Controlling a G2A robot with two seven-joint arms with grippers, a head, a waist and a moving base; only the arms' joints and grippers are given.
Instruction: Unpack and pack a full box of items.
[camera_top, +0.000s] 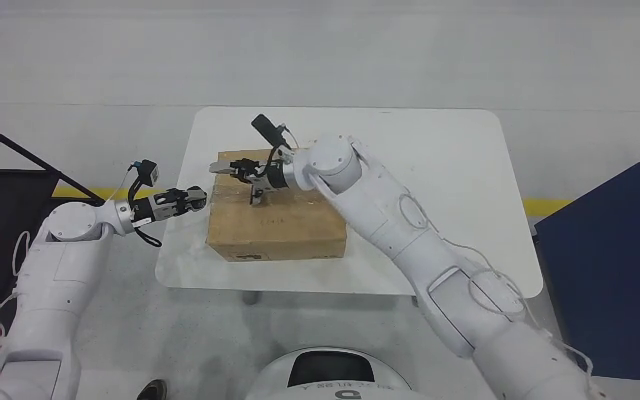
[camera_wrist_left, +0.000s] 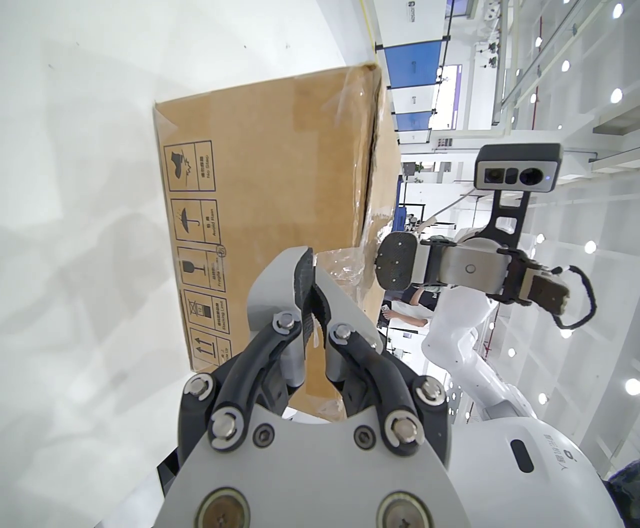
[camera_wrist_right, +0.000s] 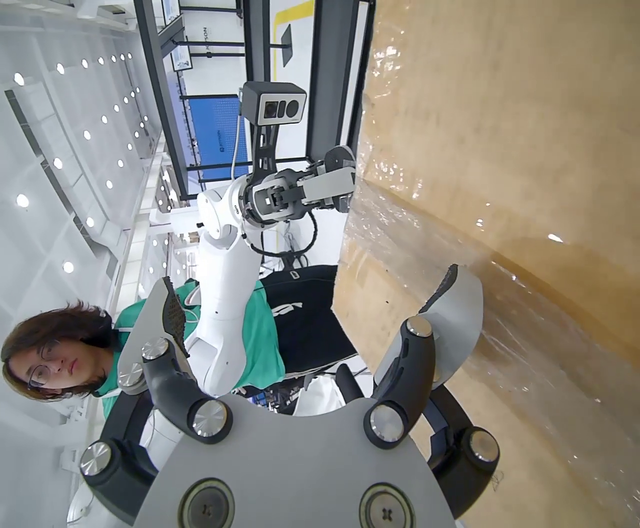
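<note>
A big robot lab hall; rows of round lights (camera_wrist_right: 57, 162) on a high white ceiling (camera_wrist_right: 30, 125); blue partition panels (camera_wrist_left: 414, 64) behind. A yellow line (camera_top: 548, 206) marks the floor (camera_top: 100, 60) by the white bench (camera_top: 440, 150).

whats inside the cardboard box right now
Can't tell. The cardboard box has its top flaps shut, with clear tape over them, so anything inside is covered.
</note>
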